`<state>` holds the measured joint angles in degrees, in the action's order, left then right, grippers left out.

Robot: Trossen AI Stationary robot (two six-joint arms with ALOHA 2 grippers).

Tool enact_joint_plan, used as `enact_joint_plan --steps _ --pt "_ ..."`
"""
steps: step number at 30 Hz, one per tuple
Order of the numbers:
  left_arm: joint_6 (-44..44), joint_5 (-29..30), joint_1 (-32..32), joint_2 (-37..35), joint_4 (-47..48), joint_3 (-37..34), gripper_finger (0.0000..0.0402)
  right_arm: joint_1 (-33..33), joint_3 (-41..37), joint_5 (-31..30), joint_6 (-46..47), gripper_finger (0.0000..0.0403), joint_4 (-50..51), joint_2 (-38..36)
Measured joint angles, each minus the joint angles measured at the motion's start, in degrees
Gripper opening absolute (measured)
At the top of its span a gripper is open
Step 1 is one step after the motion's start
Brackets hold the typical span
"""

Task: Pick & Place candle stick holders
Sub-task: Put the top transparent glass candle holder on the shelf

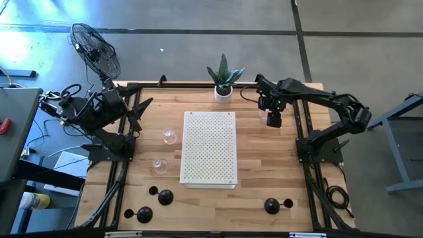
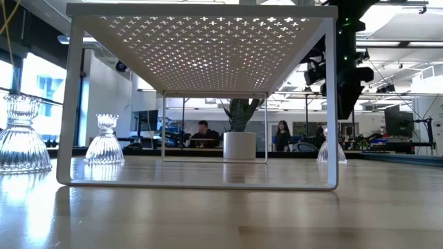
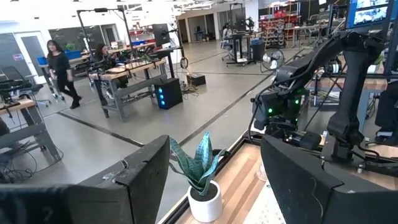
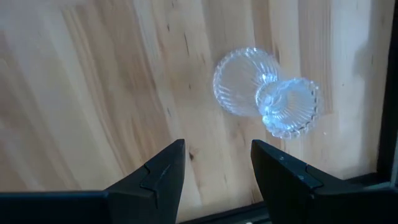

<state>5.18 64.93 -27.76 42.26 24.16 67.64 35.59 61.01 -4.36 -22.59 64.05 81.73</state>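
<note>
Three clear glass candle stick holders stand on their flared bases on the wooden table: two left of the white shelf (image 1: 169,137) (image 1: 158,165) and one at the far right (image 1: 267,114), which also shows in the low view (image 2: 331,152). My right gripper (image 4: 217,165) is open and hovers above that far right glass holder (image 4: 267,93), clear of it. Three black holders (image 1: 164,196) (image 1: 142,213) (image 1: 272,206) are near the front edge. My left gripper (image 1: 139,109) is open and empty at the table's left edge.
A white perforated shelf (image 1: 209,149) stands in the middle of the table. A green plant in a white pot (image 1: 223,82) is at the far edge. A fan (image 1: 96,49) stands behind the left arm. People show in the room beyond.
</note>
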Motion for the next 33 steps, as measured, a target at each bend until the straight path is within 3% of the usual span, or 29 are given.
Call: enact_joint_plan --steps 7,16,33 --pt "0.1 0.0 0.0 0.0 0.0 0.0 0.0250 0.0 2.0 0.1 0.2 0.0177 0.3 -2.6" --pt "0.1 0.0 0.0 0.0 0.0 0.0 0.0250 -0.6 1.9 -1.9 -3.7 0.0177 -7.8 -1.8" --pt "-2.6 -0.1 0.0 0.0 2.5 0.0 0.0250 -0.2 1.9 -1.9 -3.7 0.0177 -6.5 -0.4"
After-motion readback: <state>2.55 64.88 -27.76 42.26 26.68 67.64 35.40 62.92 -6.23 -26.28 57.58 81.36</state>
